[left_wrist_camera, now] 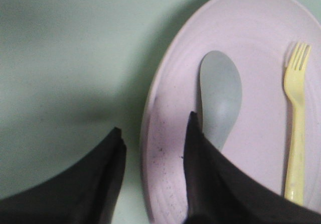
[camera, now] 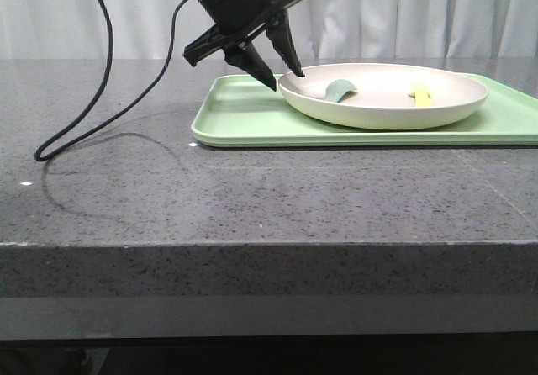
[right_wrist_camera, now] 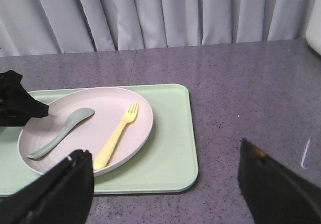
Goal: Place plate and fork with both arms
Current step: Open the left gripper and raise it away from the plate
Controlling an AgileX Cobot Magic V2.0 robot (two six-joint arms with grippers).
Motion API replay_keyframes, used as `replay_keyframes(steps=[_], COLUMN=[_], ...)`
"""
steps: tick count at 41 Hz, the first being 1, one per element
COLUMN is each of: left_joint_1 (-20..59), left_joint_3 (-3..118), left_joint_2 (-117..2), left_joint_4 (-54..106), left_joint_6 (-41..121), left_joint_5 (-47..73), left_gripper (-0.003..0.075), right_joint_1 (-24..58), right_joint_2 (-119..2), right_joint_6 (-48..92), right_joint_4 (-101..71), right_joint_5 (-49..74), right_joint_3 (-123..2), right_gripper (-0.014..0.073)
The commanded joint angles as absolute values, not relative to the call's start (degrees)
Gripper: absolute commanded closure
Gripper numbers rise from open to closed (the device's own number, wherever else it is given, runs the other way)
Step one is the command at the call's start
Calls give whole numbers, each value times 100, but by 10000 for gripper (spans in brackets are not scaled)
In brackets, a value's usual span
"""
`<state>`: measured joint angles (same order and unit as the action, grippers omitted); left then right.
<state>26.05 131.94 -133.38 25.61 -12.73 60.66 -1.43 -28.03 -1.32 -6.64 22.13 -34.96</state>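
Observation:
The cream plate (camera: 378, 121) lies on the light green tray (camera: 244, 114). The pale yellow fork (camera: 422, 94) lies in the plate's right half, and a muted green spoon (camera: 340, 90) lies in its left half. My left gripper (camera: 287, 79) is open and straddles the plate's left rim, one finger outside over the tray and one inside beside the spoon. The left wrist view shows that gripper (left_wrist_camera: 155, 123), the plate (left_wrist_camera: 261, 58), the fork (left_wrist_camera: 296, 113) and the spoon (left_wrist_camera: 220, 93). My right gripper (right_wrist_camera: 163, 148) is wide open and empty, above the tray's corner (right_wrist_camera: 170, 148), back from the fork (right_wrist_camera: 118, 136) and plate (right_wrist_camera: 105, 108).
A black cable (camera: 101, 72) loops over the dark stone table to the left of the tray. The table's front edge runs across the front view. Grey curtains hang behind. The left arm's fingers (right_wrist_camera: 20, 106) show at the plate's left rim in the right wrist view.

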Motion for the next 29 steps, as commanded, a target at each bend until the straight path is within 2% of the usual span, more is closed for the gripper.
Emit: replay_keyframes(steps=[1,9,13,20,29], left_joint_1=[2526,2395,2395,2406,2406], left_joint_3=[13522,13979,14127,14127,13664], left_joint_2=[-12804,-12640,-12616,-12466,-11754], left_joint_4=[2728,2668,2616,2618,2156], left_joint_6=[-1135,-872,-639,-588,-435], left_joint_5=[6279,7012,7292,7292,7292], left_gripper=[361,382,481,735,738], right_joint_1=[-154,-154,-154,-154,-154], right_joint_2=[-2860,-2860,-2860,-2860,-2860], right_joint_6=[-118,-118,-118,-118,-118], right_joint_4=[-689,-689,-689,-689,-689], right_joint_5=[1735,1735,1735,1735,1742], right_joint_3=[-3688,-3688,-3688,-3688,-3688], right_gripper=[-17,-17,-17,-17,-17])
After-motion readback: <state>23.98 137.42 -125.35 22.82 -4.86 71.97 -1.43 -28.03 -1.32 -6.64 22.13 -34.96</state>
